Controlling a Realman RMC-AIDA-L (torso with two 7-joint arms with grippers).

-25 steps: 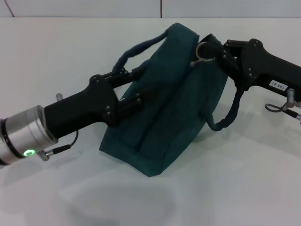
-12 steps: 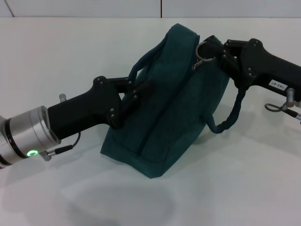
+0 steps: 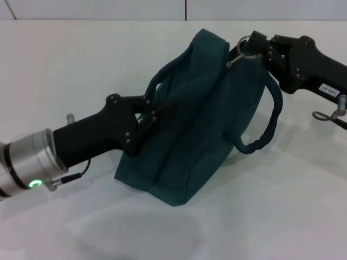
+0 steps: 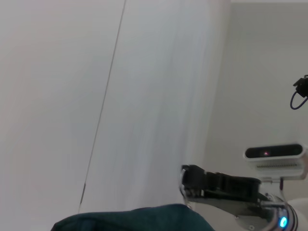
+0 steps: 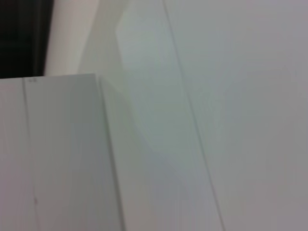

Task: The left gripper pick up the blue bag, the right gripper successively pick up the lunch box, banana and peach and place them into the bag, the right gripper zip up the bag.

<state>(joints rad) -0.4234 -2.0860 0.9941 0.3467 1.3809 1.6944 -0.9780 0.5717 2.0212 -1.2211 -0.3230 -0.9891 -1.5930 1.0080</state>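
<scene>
The blue bag (image 3: 200, 114), dark teal cloth with two rope handles, hangs tilted over the white table (image 3: 65, 59). My left gripper (image 3: 155, 110) is shut on the bag's near side, just below one handle (image 3: 162, 76). My right gripper (image 3: 250, 47) is at the bag's far top corner, shut on the metal zip pull (image 3: 243, 45). The other handle (image 3: 267, 122) loops down under the right arm. In the left wrist view, the bag's top (image 4: 134, 219) shows with the right arm's gripper (image 4: 188, 179) beyond it. Lunch box, banana and peach are out of view.
The bag's shadow (image 3: 135, 233) falls on the table in front. A cable clip (image 3: 328, 115) hangs from the right arm. The right wrist view shows only pale flat surfaces.
My right gripper has moved slightly to the right with the zip pull, and the handle under it still hangs in a loop. My left gripper has shifted slightly lower on the bag's side.
</scene>
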